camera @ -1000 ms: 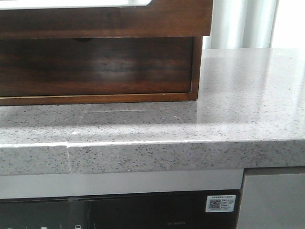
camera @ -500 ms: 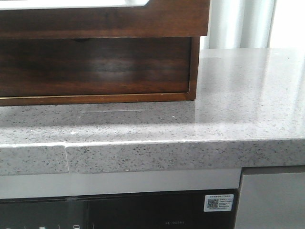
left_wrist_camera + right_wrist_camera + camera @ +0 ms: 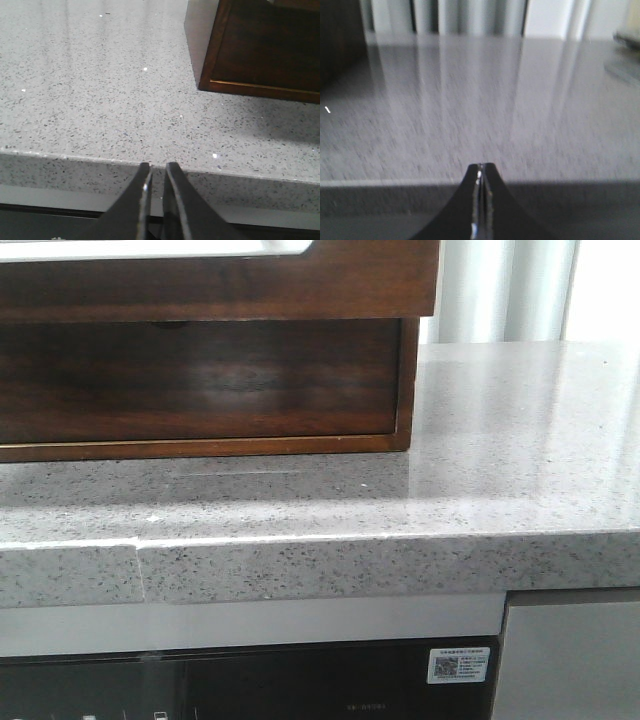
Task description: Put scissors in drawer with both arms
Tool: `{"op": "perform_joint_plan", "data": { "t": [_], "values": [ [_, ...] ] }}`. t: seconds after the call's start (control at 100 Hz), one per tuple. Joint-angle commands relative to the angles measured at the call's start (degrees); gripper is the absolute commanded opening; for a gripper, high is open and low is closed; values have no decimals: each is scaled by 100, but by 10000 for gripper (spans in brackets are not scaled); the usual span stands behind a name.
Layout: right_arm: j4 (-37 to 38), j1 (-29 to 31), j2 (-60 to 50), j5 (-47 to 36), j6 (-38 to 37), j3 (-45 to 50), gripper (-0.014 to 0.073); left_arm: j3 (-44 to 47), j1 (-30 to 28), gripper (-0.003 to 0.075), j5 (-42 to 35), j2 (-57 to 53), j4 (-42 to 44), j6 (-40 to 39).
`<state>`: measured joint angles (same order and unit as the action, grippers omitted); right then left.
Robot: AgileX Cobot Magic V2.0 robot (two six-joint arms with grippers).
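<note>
The scissors are not in any view. The drawer (image 3: 200,380) is the wide dark reddish-brown glossy front in the wooden cabinet (image 3: 300,285) at the back left of the counter, and it is closed. The cabinet's lower corner also shows in the left wrist view (image 3: 260,50). My left gripper (image 3: 157,167) hangs at the counter's front edge, off the cabinet's corner, nearly shut with a thin gap and nothing between its fingers. My right gripper (image 3: 481,166) is shut and empty at the counter's front edge. Neither gripper shows in the front view.
The grey speckled stone counter (image 3: 500,440) stretches right of the cabinet. A dark appliance front with a QR sticker (image 3: 458,665) sits below the counter edge. A blurred dark object (image 3: 627,42) lies far off at the counter's back in the right wrist view.
The front view has shifted slightly, so the cabinet sits a little further left in frame. Nothing else has moved.
</note>
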<state>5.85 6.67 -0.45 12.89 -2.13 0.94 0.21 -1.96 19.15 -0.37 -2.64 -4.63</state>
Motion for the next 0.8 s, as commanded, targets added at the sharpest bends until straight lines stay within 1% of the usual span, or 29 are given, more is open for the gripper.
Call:
{"op": "perform_joint_plan", "data": {
  "t": [0.0,0.13,0.79],
  "values": [
    [-109,90,-125,48,114,72,-106,100,2,3,-243,-186,-75,-60],
    [-119,90,-125,400,124,72,-106,100,2,3,-243,-186,-75,-60],
    [-119,90,-125,409,127,72,-106,100,2,3,-243,-186,-75,-60]
  ]
}}
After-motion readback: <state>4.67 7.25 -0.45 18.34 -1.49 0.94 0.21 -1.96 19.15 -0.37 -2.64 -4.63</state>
